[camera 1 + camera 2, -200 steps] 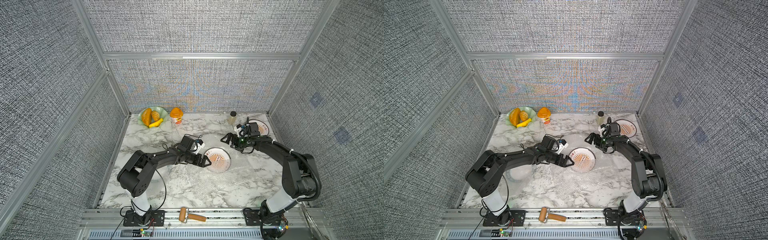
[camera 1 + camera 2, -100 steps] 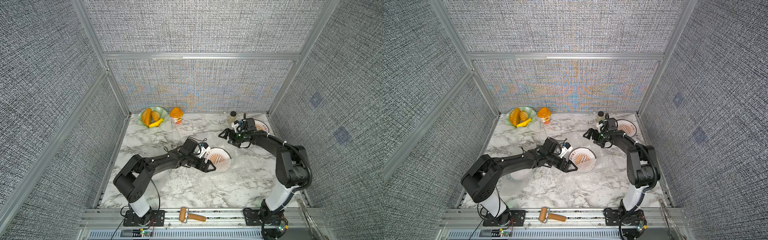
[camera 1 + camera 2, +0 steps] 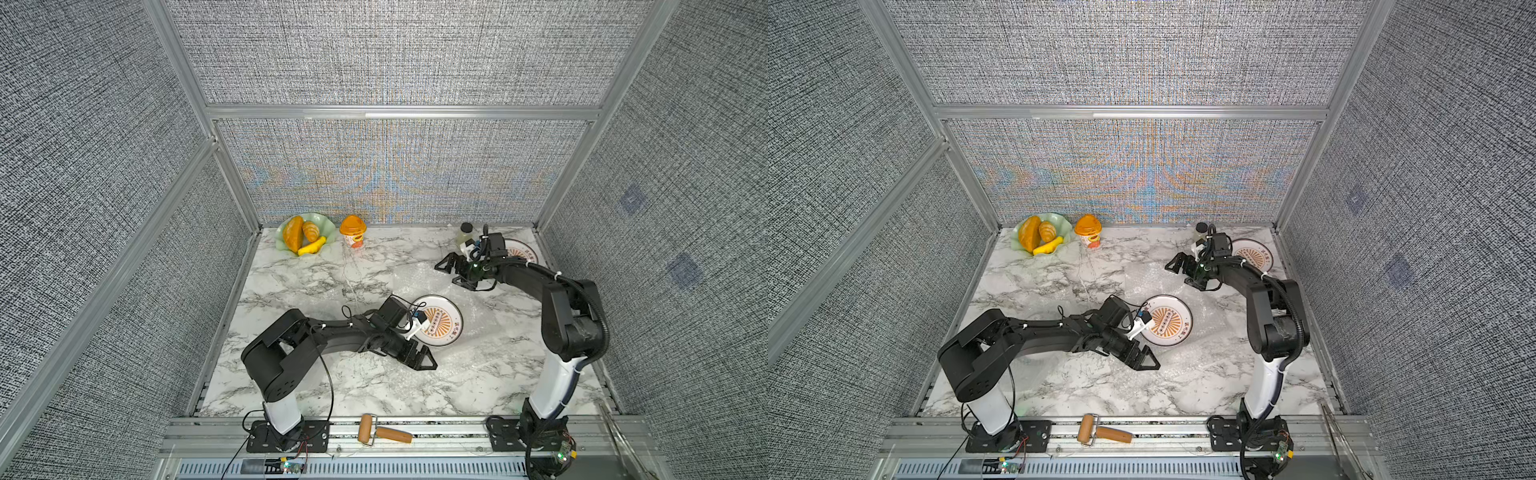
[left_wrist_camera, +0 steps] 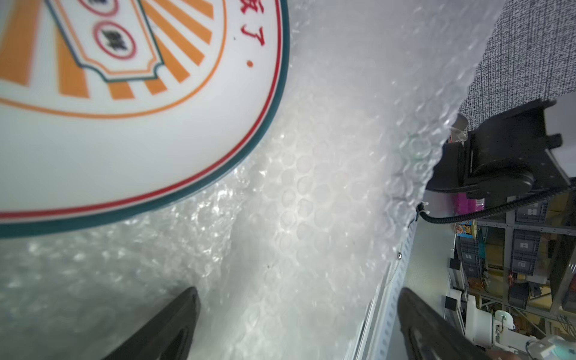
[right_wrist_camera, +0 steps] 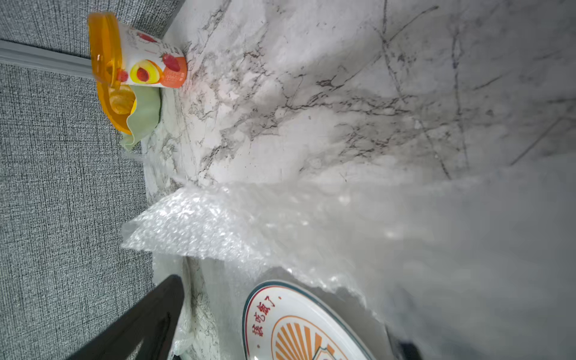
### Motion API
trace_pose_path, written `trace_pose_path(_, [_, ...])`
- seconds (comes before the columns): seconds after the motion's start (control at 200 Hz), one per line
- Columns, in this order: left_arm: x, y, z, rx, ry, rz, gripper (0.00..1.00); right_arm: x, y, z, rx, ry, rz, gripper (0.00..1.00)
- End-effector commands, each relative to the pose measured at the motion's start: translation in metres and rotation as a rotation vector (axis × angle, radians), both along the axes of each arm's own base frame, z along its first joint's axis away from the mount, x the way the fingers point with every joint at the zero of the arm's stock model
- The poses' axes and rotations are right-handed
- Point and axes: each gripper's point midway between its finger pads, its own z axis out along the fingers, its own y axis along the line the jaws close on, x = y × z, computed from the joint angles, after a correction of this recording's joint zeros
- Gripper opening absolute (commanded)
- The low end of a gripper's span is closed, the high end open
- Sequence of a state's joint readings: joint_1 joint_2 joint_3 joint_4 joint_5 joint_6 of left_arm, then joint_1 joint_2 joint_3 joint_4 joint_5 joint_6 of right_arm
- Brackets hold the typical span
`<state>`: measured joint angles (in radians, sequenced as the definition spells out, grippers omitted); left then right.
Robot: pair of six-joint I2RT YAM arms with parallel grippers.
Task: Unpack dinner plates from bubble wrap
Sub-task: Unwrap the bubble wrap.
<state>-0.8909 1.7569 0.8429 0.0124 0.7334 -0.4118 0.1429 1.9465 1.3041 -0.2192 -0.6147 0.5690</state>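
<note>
Dinner plate (image 3: 440,322) lies bared on opened bubble wrap (image 3: 482,332) on the counter (image 3: 311,282); left pincer (image 3: 422,360) and right pincer (image 3: 449,272), both spread and empty, flank the sheet, seemingly ready to pull it clear

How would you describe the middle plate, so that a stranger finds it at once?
Look at the marble table. Near its middle, a sunburst plate lies bare on bubble wrap. Its twin sits in the far right corner, partly hidden by the right arm.

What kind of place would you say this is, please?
Probably a robotics lab test cell: grey fabric panels wall in a marble-look tabletop, two arms are bolted to its front rail, and crate shelving shows beyond.
</note>
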Motion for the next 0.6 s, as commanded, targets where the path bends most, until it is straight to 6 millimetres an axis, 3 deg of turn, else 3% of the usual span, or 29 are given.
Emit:
trace_pose_path(0.0, [-0.008,-0.001,-0.004,0.008,-0.002,-0.020,0.99,0.009,0.000,-0.002,0.024,0.013,-0.023,0.99])
trace_pose_path(0.435, [-0.021,0.014,-0.039,0.106,0.026,-0.021,0.99,0.028,-0.004,-0.032,0.019,0.078,-0.069,0.99])
trace_pose_path(0.595, [-0.020,0.015,-0.037,0.111,0.016,-0.016,0.99,0.034,-0.005,-0.024,-0.018,0.053,-0.076,0.99])
